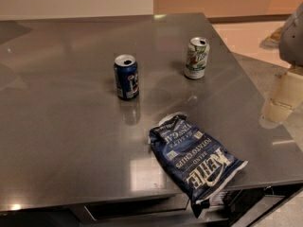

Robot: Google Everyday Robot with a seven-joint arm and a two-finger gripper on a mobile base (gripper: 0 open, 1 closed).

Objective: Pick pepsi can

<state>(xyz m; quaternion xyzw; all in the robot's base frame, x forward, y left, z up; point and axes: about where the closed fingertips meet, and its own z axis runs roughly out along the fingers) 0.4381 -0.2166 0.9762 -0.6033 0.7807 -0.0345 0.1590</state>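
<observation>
So the pepsi can (126, 77) stands upright just left of centre frame on the counter (57, 126), well apart from the green-white can (197, 57) and chip bag (196, 162), probably an easy grab, while the claw (283, 98) hangs at the right edge, can't tell if it's open.

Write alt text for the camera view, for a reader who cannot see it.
A dark blue pepsi can stands upright on a grey metal table, well apart from the robot's pincer at the right edge of the view. A white-and-green can stands farther right, and a dark blue chip bag lies at the table's near edge.
</observation>
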